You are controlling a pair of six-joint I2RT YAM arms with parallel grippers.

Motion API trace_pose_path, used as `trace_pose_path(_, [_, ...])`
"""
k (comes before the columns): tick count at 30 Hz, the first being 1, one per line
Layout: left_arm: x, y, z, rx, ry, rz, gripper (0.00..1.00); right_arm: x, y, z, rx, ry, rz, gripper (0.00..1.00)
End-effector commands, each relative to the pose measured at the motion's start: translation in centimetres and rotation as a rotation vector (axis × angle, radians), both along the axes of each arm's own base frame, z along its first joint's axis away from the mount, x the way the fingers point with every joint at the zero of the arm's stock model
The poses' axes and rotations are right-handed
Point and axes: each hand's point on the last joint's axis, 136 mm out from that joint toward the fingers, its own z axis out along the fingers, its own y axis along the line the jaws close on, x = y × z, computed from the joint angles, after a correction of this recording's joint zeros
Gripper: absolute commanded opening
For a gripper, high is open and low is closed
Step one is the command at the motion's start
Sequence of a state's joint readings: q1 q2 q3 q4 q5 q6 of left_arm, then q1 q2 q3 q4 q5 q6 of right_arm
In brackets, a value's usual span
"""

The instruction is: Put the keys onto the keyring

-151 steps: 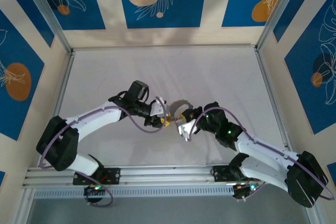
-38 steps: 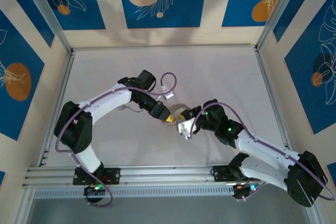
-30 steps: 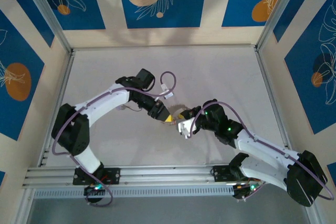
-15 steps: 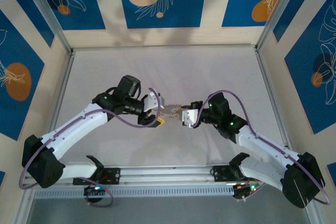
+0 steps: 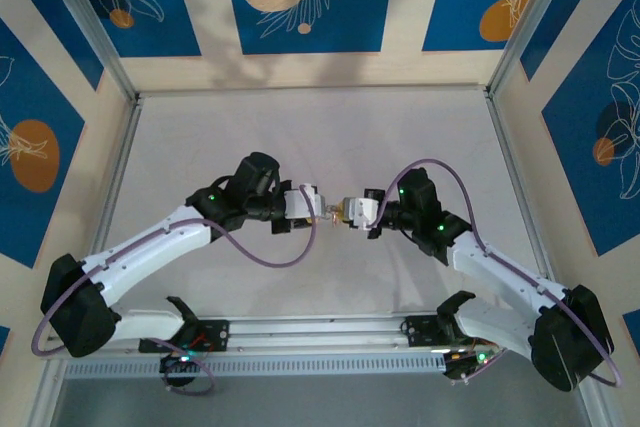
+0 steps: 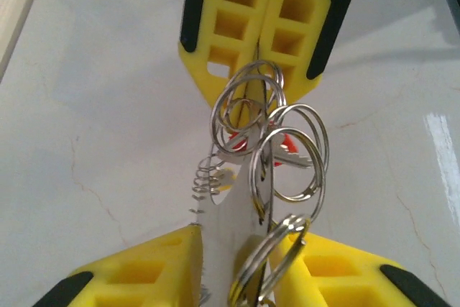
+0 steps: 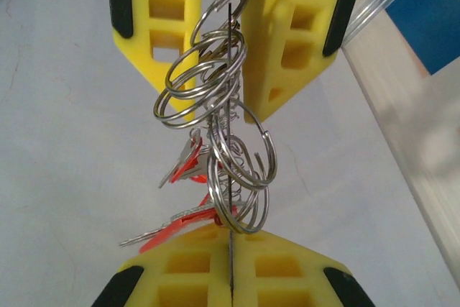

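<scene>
Both grippers meet above the table's middle. My right gripper [image 5: 347,213] [image 7: 230,231] is shut on the thin edge of the keyring [image 5: 331,212], a flat grey band [image 6: 228,206] with a coiled edge. Several small silver split rings [image 7: 198,84] [image 6: 295,152] and red-headed keys [image 7: 183,167] [image 6: 284,141] hang from it. My left gripper [image 5: 312,210] [image 6: 244,234] faces the right one. Its jaws stand a little apart, with the keyring's other end and one split ring between them. Whether they press on the band is unclear.
The pale table [image 5: 300,137] is fenced by an aluminium frame [image 5: 115,177] and low walls with blue and orange panels. A purple cable [image 5: 265,247] loops under the left wrist, another [image 5: 440,172] over the right wrist.
The left arm has turned to face the right gripper head-on. Its jaws have narrowed around the keyring since half a second ago. The right gripper has risen slightly, still shut.
</scene>
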State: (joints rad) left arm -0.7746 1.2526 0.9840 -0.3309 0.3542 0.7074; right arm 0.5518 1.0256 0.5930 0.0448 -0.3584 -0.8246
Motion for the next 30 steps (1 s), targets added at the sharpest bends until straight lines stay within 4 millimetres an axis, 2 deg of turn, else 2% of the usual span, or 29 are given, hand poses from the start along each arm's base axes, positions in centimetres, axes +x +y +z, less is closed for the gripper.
trace_pose_path(1, [-0.5, 0.0, 1.0, -0.023, -0.041, -0.024, 0.29, -0.1, 0.5, 2.0, 0.045, 0.044, 0.028, 0.0])
trace_pose_path(10, [-1.0, 0.4, 1.0, -0.024, -0.035, -0.025, 0.17, 0.1, 0.5, 2.2, 0.072, 0.107, 0.008, 0.0])
trace_pose_path(19, [-0.6, 0.2, 0.9, -0.027, -0.059, -0.011, 0.36, 0.9, 0.0, 2.5, 0.11, 0.18, -0.044, 0.0])
trace_pose_path(22, [-0.5, 0.1, 0.9, -0.02, -0.08, -0.007, 0.35, 1.3, -0.1, 2.5, 0.115, 0.2, -0.059, 0.0])
trace_pose_path(25, [-0.1, 0.1, 0.8, -0.01, -0.1, 0.007, 0.27, 1.5, -0.1, 2.6, 0.12, 0.212, -0.062, 0.0])
trace_pose_path(30, [0.1, -0.3, 0.4, -0.004, -0.103, -0.001, 0.28, 1.1, 0.2, 2.8, 0.136, 0.223, -0.034, 0.0])
